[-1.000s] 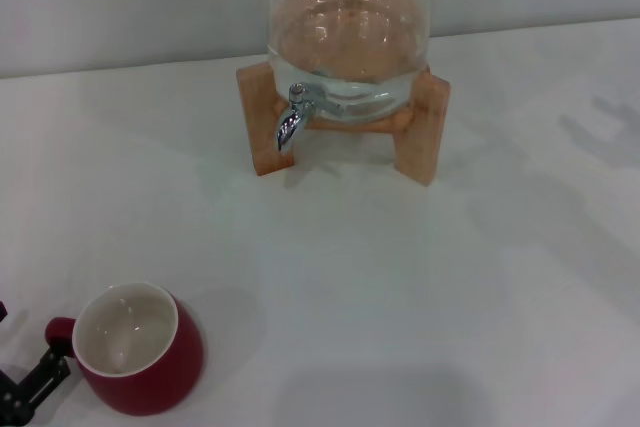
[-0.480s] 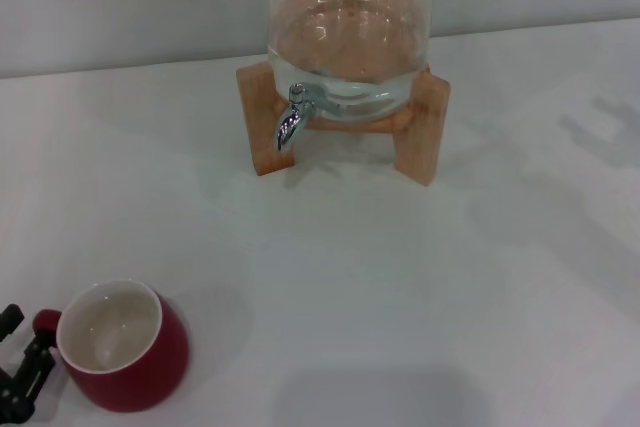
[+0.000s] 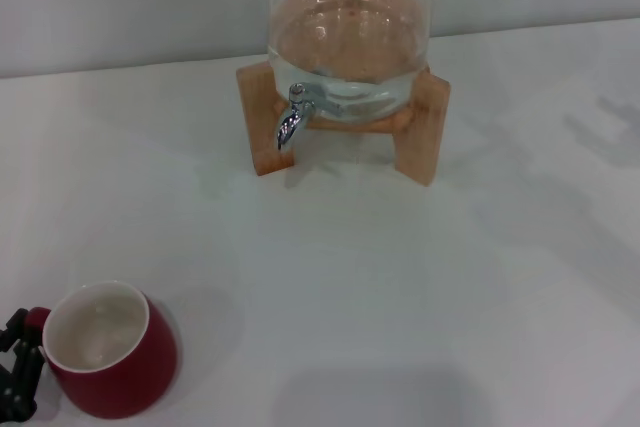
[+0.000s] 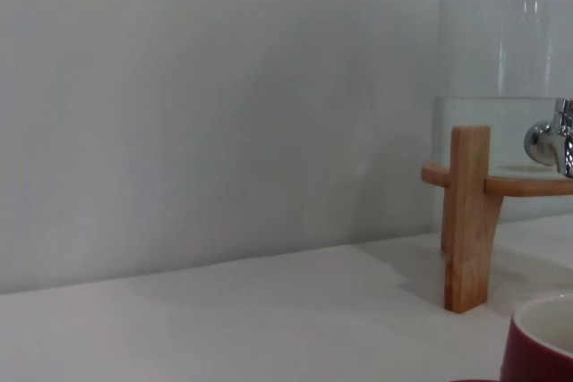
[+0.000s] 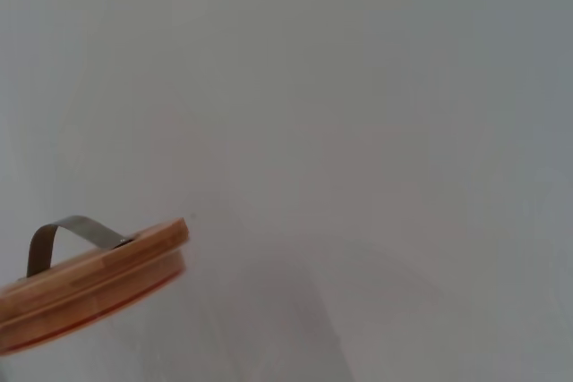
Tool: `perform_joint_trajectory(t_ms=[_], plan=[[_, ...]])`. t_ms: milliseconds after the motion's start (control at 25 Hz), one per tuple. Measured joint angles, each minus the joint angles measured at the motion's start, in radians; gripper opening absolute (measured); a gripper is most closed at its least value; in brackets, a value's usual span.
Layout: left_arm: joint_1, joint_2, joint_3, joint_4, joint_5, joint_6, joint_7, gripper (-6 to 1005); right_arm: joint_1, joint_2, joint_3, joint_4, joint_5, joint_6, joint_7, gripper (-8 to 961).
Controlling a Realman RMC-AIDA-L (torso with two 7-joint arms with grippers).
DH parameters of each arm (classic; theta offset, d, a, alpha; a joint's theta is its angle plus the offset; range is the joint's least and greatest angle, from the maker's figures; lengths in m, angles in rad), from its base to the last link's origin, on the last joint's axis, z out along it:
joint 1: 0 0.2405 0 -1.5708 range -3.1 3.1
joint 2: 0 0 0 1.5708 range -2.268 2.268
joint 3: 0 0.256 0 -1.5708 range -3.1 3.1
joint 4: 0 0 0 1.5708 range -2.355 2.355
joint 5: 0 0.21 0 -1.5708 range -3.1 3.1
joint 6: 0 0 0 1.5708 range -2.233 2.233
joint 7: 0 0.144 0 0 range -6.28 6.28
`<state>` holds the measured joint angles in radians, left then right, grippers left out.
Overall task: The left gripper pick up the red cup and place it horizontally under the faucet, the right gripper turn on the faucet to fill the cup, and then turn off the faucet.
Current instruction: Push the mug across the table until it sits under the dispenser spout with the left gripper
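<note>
The red cup point(image 3: 105, 357) is at the near left of the white table, white inside facing up; its rim also shows in the left wrist view point(image 4: 544, 346). My left gripper point(image 3: 20, 352) shows at the picture's left edge, its black fingers closed around the cup's small red handle point(image 3: 36, 319). The chrome faucet point(image 3: 291, 119) projects from the clear glass jar point(image 3: 348, 37) on the wooden stand point(image 3: 418, 137), far from the cup; it also shows in the left wrist view point(image 4: 555, 139). The right gripper is out of view.
The white table point(image 3: 380, 287) runs to a grey wall behind the jar. The right wrist view shows the jar's wooden lid point(image 5: 94, 275) with a metal strap handle, against the wall. The stand's leg point(image 4: 469, 216) shows in the left wrist view.
The red cup has moved left and a little nearer together with my left gripper on its handle. The jar and faucet have not moved.
</note>
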<state>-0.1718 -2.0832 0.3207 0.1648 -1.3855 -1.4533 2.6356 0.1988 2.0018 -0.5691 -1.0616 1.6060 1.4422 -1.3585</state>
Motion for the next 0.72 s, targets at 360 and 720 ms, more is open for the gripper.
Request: perform_joint_trajectory(t_ms=[360, 720], plan=[[-0.009, 0.003, -0.001, 0.008, -0.002, -0.043, -0.041, 135, -0.001, 0.0, 0.0, 0.001, 0.003, 0.01, 0.0, 721], [-0.046, 0.005, -0.006, 0.065, -0.005, -0.056, -0.178, 134, -0.001, 0.002, 0.0, 0.011, 0.003, 0.037, -0.008, 721]])
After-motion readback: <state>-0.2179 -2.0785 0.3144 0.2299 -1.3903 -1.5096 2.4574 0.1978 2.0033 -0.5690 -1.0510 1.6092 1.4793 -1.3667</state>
